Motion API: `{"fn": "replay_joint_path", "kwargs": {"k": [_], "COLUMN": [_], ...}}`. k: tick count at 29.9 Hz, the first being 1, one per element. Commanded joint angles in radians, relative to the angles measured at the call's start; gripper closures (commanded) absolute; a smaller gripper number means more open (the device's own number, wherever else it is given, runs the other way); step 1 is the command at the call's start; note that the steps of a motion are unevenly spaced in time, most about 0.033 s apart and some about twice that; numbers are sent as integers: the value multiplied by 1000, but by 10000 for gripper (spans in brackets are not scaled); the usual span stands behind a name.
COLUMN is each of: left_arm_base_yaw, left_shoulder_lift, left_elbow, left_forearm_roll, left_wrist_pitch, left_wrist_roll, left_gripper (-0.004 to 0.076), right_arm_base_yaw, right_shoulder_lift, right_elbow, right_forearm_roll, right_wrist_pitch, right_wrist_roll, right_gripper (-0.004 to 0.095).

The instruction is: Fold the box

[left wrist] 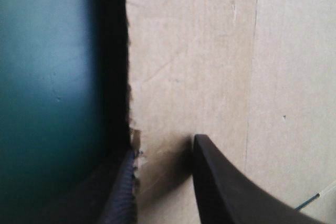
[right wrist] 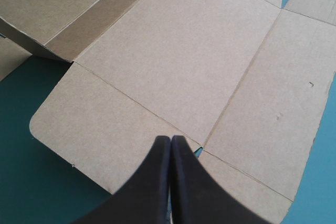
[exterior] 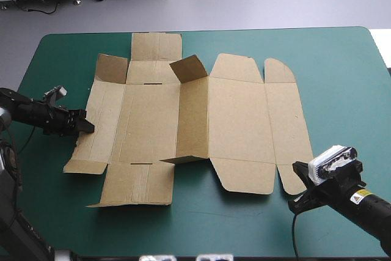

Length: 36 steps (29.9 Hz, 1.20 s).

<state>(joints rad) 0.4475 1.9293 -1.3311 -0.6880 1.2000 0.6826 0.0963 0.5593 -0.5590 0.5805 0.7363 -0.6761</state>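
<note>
High view first: the box [exterior: 238, 120] is a cut brown sheet lying mostly flat across the middle of the teal-green cover [exterior: 330, 59]. A couple of small flaps are sticking up toward the upper left, and a narrow panel near the centre is tilted up too. The left gripper [exterior: 85, 125] comes in from the left of the frame, right at the sheet's left edge. The right gripper [exterior: 299, 203] sits in the lower right, just beside the sheet's near right corner.

Left wrist view: the left gripper [left wrist: 164, 148] has its black fingers [left wrist: 231, 187] apart, with a clear gap between them. One lies over the box [left wrist: 210, 51], the other sits right at the board's cut edge. Dark shadow runs along that edge, then the cover [left wrist: 47, 77] beyond it. I honestly can't tell whether that edge finger is touching the board.

Right wrist view: the right gripper [right wrist: 171, 141] has its fingers pressed together in one pointed arch, gripping nothing. The box [right wrist: 184, 51] spreads out ahead of it. The tips hang over a rounded corner flap, just beside the little notch between two flaps, with the cover [right wrist: 21, 182] off to either side.
</note>
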Motion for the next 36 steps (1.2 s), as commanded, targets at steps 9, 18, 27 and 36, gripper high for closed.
{"fn": "replay_joint_path", "kwargs": {"k": [9, 18, 27, 36], "left_arm_base_yaw": [-1, -13, -113, -122], "left_shoulder_lift": [-47, -47, -47, -49], "left_elbow": [60, 60, 60, -6], "left_forearm_roll": [-193, -319, -237, -264], "left_wrist_pitch": [93, 93, 93, 90], "left_wrist_roll": [25, 13, 9, 45], "left_gripper": [505, 462, 471, 724], "right_arm_base_yaw": [3, 3, 3, 3], "right_shoulder_lift": [9, 9, 9, 9], "right_elbow": [-34, -34, -38, -71], "right_forearm_roll": [33, 33, 33, 46], "right_wrist_pitch": [-56, -56, -86, -61], "right_wrist_roll": [-15, -18, -26, -26], "right_gripper": [927, 927, 927, 927]}}
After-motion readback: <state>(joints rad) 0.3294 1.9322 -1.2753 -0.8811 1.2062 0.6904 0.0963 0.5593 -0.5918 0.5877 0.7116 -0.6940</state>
